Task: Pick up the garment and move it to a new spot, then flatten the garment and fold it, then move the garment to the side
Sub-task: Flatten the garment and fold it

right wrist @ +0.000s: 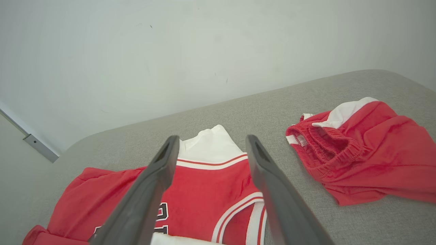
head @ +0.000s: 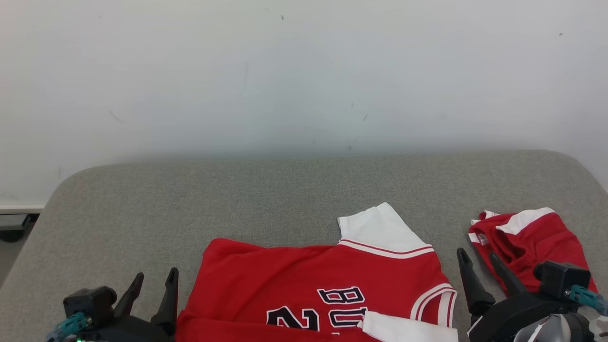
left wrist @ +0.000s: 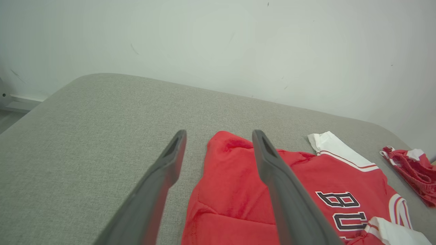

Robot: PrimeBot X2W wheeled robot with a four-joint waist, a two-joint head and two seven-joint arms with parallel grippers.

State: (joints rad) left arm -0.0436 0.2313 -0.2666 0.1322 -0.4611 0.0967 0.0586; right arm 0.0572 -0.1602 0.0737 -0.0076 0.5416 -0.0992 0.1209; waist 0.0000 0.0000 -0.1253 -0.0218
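A pair of red shorts (head: 536, 242) with white trim lies crumpled on the grey fabric-covered bench (head: 285, 199), just ahead of the right end effector (head: 476, 254) and slightly to its right. Their gathered elastic waistband is turned toward that end effector. The bench runs on ahead of the left end effector (head: 156, 273), and its far corners are rounded. Beyond both end effectors stands a white wall (head: 304, 71) with a few faint scuffs. A pale skirting strip (head: 21, 208) runs well off to the left of the left end effector.

jersey (head: 285, 275) cut at bottom edge, lettering (head: 340, 295) incomplete
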